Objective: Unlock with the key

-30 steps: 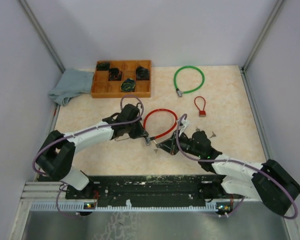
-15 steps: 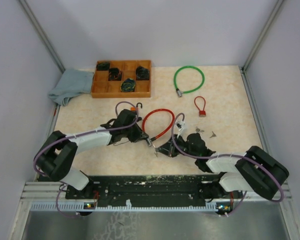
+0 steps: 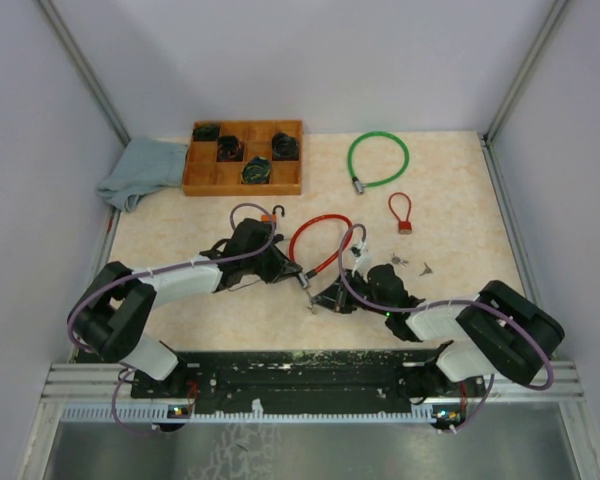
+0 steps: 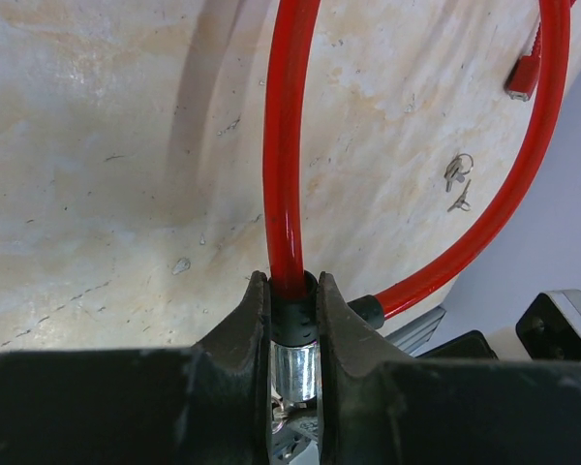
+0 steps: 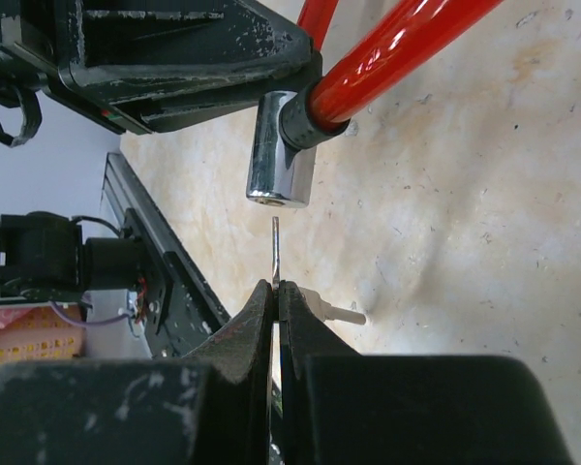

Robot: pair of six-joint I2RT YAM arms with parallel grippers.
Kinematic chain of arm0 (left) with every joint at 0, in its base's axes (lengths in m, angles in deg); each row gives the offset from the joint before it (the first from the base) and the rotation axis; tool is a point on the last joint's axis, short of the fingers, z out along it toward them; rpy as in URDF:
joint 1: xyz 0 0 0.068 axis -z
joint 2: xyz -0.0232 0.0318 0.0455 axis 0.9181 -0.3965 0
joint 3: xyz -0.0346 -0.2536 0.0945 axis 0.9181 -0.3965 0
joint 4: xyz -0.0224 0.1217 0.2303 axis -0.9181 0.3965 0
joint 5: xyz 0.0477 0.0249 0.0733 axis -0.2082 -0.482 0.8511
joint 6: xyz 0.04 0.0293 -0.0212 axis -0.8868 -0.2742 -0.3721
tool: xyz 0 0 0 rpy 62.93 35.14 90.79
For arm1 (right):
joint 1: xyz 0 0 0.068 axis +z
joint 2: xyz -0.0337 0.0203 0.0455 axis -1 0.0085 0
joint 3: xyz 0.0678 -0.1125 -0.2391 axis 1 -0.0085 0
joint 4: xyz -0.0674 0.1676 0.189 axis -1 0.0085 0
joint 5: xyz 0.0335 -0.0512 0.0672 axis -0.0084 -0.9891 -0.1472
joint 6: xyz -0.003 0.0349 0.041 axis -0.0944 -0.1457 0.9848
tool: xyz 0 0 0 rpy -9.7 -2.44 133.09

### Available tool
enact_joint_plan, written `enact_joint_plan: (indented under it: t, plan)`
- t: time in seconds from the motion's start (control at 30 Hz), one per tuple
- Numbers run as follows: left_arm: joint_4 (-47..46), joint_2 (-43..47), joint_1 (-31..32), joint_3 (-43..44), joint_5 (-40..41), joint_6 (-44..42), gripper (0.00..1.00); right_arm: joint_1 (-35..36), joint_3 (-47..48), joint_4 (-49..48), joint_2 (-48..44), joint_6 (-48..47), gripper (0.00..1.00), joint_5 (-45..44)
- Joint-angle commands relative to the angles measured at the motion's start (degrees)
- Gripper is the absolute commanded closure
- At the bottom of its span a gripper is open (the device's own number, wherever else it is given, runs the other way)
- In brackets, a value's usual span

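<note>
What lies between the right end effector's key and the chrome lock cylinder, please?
Nothing; in the right wrist view, a bare gap separates the key from the lock cylinder.

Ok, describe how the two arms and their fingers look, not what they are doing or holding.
Both the left arm and the right arm have glossy white link shells between chunky black joint housings. A thin lilac cable loops loosely along each arm. The left fingers and right fingers are matte black and wedge-shaped, tapering to narrow tips.
</note>
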Motion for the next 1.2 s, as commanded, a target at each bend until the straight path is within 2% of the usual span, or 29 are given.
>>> enact_joint_plan:
  t: [0.0, 0.63, 1.17]
  plan:
    - [-4.9, 1.4, -0.3, -0.4, -1.4, 1.1, 1.00, 0.5, 0.5, -6.2, -0.1, 2.2, 1.00, -2.9]
    - [-6.7, 0.7, -0.2, -1.0, -2.9, 2.0, 1.00, 0.5, 0.4, -8.1, -0.1, 4.6, 1.00, -4.1]
    - [-10.0, 1.7, -0.2, -3.2, -4.4, 3.4, 1.00, -0.9, -2.9, -17.2, 4.4, 11.1, 1.00, -5.3]
